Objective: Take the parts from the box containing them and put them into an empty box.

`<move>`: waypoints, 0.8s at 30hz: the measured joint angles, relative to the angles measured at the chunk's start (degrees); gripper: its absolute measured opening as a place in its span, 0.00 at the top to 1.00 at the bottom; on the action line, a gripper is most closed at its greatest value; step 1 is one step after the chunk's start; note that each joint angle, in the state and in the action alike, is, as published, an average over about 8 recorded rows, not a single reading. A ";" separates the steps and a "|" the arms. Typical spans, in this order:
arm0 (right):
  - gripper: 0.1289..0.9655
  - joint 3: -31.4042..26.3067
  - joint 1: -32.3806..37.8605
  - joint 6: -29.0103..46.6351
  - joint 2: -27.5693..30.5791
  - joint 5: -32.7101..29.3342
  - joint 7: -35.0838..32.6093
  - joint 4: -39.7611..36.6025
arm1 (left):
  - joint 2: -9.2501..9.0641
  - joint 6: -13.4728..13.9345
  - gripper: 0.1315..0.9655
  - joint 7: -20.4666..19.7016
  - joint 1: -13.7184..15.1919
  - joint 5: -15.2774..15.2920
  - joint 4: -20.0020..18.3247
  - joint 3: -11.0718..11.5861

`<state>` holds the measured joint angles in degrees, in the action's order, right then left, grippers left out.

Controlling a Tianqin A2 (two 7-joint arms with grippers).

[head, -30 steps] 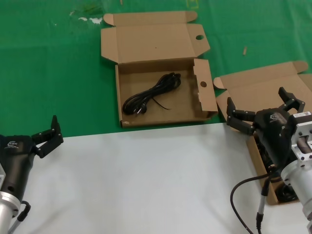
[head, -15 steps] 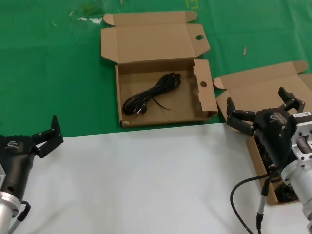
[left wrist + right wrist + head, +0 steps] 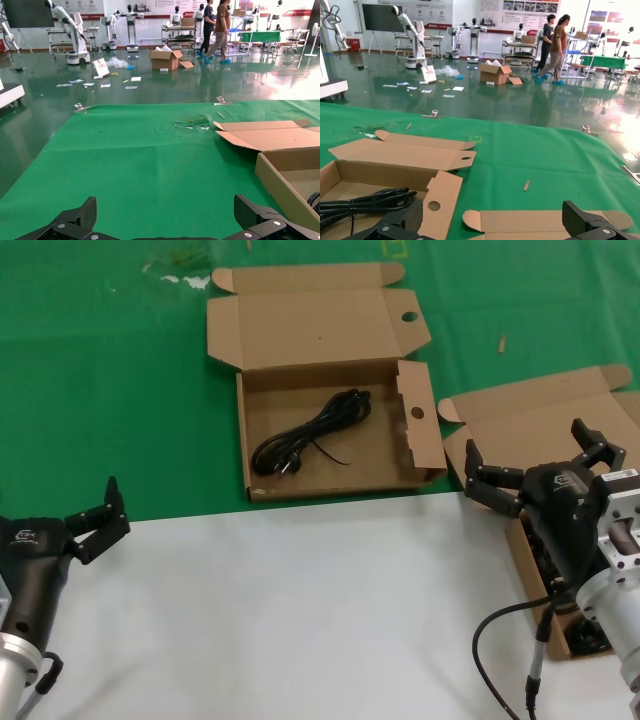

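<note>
Left gripper: fingers spread wide, holding nothing, at the green mat's near edge. Centre: holed-flap box containing 1 power cord. Right gripper: fingers spread wide, empty, above the plain-lidded box on the right.

Two arms are seen in the head view. Each ends in a matte black gripper housing bearing a small white logo, with black angular fingers: the left gripper and the right gripper. Behind each housing a silver-grey metal cylindrical wrist section is fitted. A black cable is looped beside the right wrist, ending in a grey connector sleeve. Small silver screws are seen on the finger links in both wrist views.
</note>
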<state>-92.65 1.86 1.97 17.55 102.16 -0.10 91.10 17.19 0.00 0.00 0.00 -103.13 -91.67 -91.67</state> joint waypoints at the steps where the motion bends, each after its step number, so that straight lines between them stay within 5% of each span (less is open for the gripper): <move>1: 0.00 0.00 0.00 0.00 0.00 0.00 0.00 0.00 | 0.00 0.00 0.00 0.00 0.00 0.00 0.00 0.00; 24: 0.00 0.00 0.00 0.00 0.00 0.00 0.00 0.00 | 0.00 0.00 0.00 0.00 0.00 0.00 0.00 0.00</move>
<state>-92.65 1.86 1.97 17.55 102.16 -0.10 91.10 17.19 0.00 0.00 0.00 -103.13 -91.67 -91.67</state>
